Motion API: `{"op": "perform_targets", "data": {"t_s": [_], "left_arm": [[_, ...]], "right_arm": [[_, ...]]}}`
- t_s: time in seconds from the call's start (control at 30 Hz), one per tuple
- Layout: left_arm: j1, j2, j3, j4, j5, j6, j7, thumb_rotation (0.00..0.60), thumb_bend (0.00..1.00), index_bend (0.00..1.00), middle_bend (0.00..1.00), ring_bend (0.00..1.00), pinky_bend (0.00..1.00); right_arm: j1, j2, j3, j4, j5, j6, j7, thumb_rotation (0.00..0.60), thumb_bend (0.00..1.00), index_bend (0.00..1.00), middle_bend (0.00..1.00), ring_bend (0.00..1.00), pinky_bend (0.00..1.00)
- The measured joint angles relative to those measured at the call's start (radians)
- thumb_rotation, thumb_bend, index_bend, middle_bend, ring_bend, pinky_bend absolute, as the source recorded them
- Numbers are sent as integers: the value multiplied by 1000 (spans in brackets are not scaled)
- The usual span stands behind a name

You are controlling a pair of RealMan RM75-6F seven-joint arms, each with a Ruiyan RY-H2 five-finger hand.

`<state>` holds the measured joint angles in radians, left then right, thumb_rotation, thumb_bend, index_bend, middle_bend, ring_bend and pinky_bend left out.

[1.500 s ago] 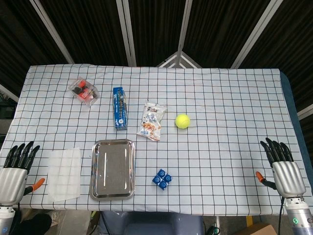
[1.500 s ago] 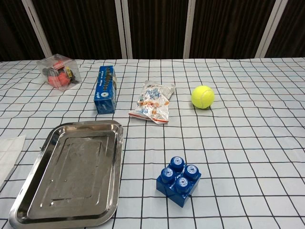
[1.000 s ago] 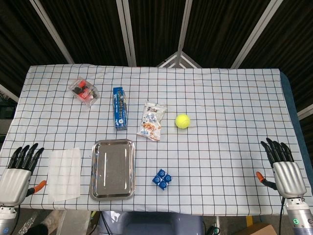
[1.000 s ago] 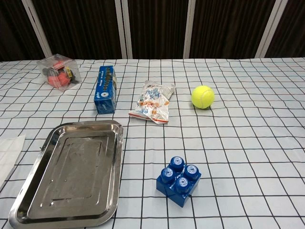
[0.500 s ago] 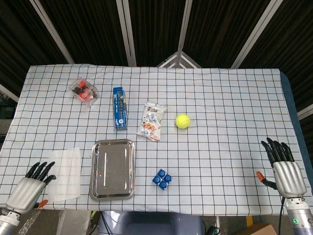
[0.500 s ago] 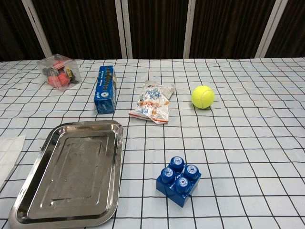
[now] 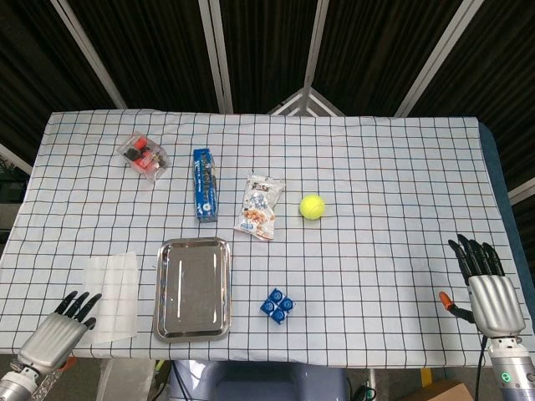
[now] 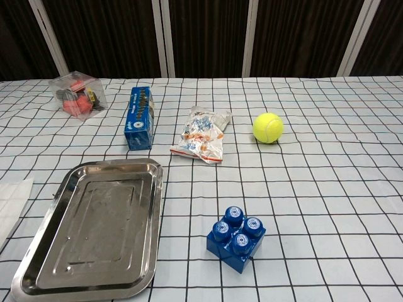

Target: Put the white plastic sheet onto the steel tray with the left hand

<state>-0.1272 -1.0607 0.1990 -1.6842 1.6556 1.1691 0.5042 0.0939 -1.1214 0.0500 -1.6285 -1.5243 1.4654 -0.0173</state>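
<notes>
The white plastic sheet [image 7: 113, 294] lies flat on the checked cloth, just left of the steel tray [image 7: 193, 288]. In the chest view only a corner of the sheet [image 8: 11, 196] shows at the left edge, beside the tray [image 8: 94, 230]. My left hand [image 7: 57, 337] sits at the table's front left corner, its dark fingertips at the sheet's near corner, fingers apart and holding nothing. At the front right edge my right hand [image 7: 486, 292] hovers with fingers straight and apart, empty. Neither hand shows in the chest view.
Behind the tray stand a blue box [image 7: 205, 185], a snack bag [image 7: 259, 206] and a yellow tennis ball [image 7: 312, 206]. A clear box with red parts [image 7: 144, 154] is at the back left. A blue brick [image 7: 277, 305] sits right of the tray.
My left hand has dropped toward the front edge and swung right, its fingertips now by the sheet's near corner. The sheet, tray and right hand have not moved.
</notes>
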Motion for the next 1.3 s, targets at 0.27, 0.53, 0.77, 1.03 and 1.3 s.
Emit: {"op": "perform_targets", "data": {"t_s": [0.27, 0.53, 0.77, 1.03, 1.3], "left_arm": [[-8, -13, -25, 18, -26, -3, 124, 600, 70, 403, 0, 0, 0], [-24, -75, -44, 78, -10, -1, 162, 600, 70, 402, 0, 0, 0], [-42, -92, -48, 60, -54, -52, 139, 600, 70, 398, 0, 0, 0], [-47, -87, -33, 35, -48, -55, 142, 600, 70, 388, 0, 0, 0], [-45, -86, -13, 32, -44, -62, 181, 600, 70, 373, 0, 0, 0]], "right_arm": [[0, -2, 0, -1, 3, -2, -1, 600, 314, 0, 0, 0, 0], [0, -4, 3, -5, 8, -2, -4, 600, 313, 0, 0, 0, 0], [-1, -7, 5, -3, 7, 3, -4, 600, 313, 0, 0, 0, 0], [-2, -7, 6, -1, 7, 6, 0, 600, 313, 0, 0, 0, 0], [-3, -8, 8, -4, 10, 6, 2, 600, 313, 0, 0, 0, 0]]}}
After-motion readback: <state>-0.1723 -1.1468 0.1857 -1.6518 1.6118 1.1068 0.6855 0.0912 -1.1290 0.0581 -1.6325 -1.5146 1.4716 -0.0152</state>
